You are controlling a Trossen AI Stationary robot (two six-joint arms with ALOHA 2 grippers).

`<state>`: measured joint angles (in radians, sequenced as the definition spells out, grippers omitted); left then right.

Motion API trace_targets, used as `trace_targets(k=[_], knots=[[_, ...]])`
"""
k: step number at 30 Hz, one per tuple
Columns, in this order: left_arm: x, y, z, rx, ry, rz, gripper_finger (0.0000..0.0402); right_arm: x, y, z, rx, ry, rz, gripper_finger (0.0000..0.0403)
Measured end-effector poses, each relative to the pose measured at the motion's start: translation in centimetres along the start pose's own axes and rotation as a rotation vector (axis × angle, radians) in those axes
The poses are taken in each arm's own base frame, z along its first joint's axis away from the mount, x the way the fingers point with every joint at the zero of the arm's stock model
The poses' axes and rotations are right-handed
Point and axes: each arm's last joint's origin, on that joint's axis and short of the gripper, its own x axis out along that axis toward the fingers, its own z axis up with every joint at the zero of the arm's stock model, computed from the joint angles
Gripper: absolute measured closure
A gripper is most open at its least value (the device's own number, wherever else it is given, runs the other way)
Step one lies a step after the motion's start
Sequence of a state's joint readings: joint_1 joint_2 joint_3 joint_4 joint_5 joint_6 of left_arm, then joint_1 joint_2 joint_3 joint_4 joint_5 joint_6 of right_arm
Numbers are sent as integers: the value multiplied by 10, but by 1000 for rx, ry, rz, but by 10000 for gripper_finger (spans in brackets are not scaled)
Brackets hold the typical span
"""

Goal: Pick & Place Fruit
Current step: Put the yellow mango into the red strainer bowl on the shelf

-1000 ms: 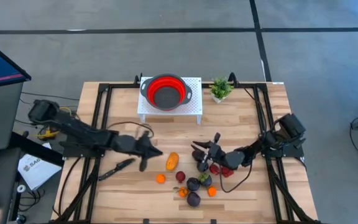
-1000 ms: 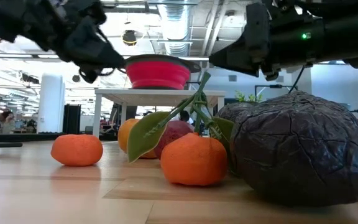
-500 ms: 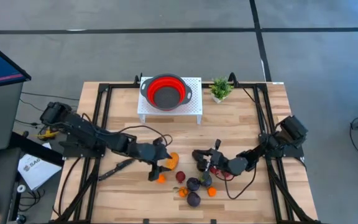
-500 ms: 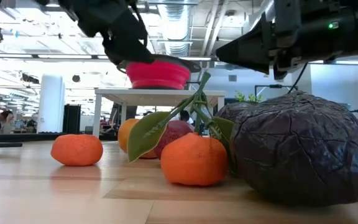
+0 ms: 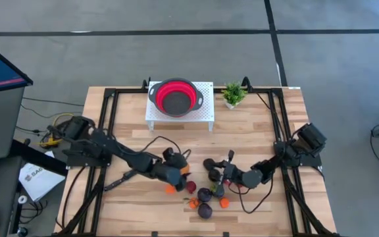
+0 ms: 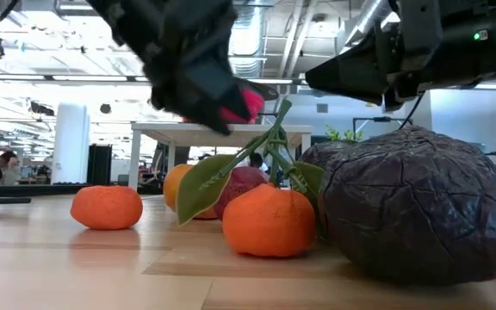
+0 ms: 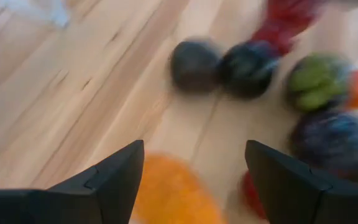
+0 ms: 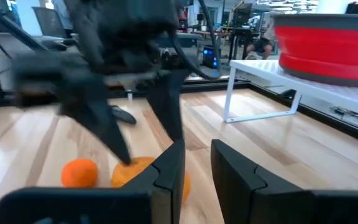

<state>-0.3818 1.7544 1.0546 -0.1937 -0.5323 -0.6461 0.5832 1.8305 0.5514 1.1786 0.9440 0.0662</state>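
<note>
Left wrist view: spread fingers (image 7: 114, 177) of the left gripper (image 5: 178, 166) straddle an oval orange fruit (image 7: 169, 190) lying on the wooden table (image 5: 255, 125), not yet closed on it. Just beside it sits the rest of the fruit cluster (image 5: 206, 196) (orange, red, dark purple, green). The right gripper (image 5: 216, 172) hovers at the cluster's far edge, fingers slightly parted and empty. A red bowl (image 5: 176, 97) rests on a white stand (image 5: 206, 113) beside a potted plant (image 5: 233, 93).

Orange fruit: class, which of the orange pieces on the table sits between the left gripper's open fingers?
The larger oval orange fruit, right under the left gripper; the small round oranges lie apart.
</note>
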Motion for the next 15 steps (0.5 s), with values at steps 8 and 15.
trace_targets(k=[8, 15], knots=[[17, 9, -8, -208, 80, 76, 127, -1, 1, -5, -16, 31, 3, 331], [24, 8, -14, -228, 127, 65, 127, -1, 0, -6, 1, 40, -1, 331]])
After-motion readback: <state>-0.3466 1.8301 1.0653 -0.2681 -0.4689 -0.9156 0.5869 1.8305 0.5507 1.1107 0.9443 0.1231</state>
